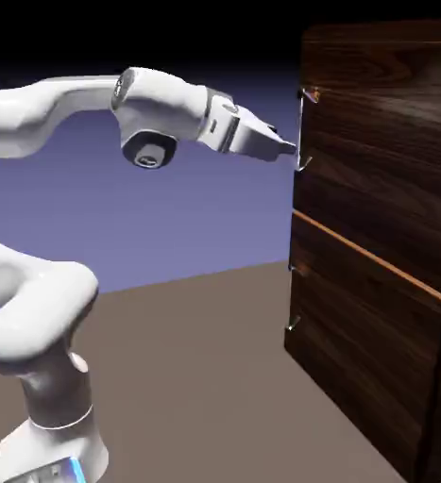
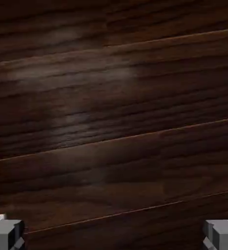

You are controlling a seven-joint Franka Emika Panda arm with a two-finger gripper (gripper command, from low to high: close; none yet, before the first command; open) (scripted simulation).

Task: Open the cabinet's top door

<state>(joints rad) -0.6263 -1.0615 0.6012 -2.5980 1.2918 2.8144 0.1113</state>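
The cabinet [image 1: 394, 377] is a tall dark wood-grain box at the exterior view's right. Its top door [image 1: 384, 160] is the upper front panel, and it looks flush with the cabinet. A thin vertical silver handle [image 1: 304, 127] runs along the door's left edge. My gripper [image 1: 288, 148] points horizontally at the handle's lower part, tips very close to it; whether they touch I cannot tell. In the hand view the door's wood [image 2: 114, 112] fills the picture. My gripper [image 2: 114, 237] is open, its grey fingertips [image 2: 6, 234] far apart in the bottom corners, with no handle between them.
A light orange-brown edge [image 1: 375, 259] divides the top door from the lower panel [image 1: 365, 349], which has its own small handle [image 1: 293, 325]. The brown floor [image 1: 195, 377] stretches between the robot's base [image 1: 44, 415] and the cabinet.
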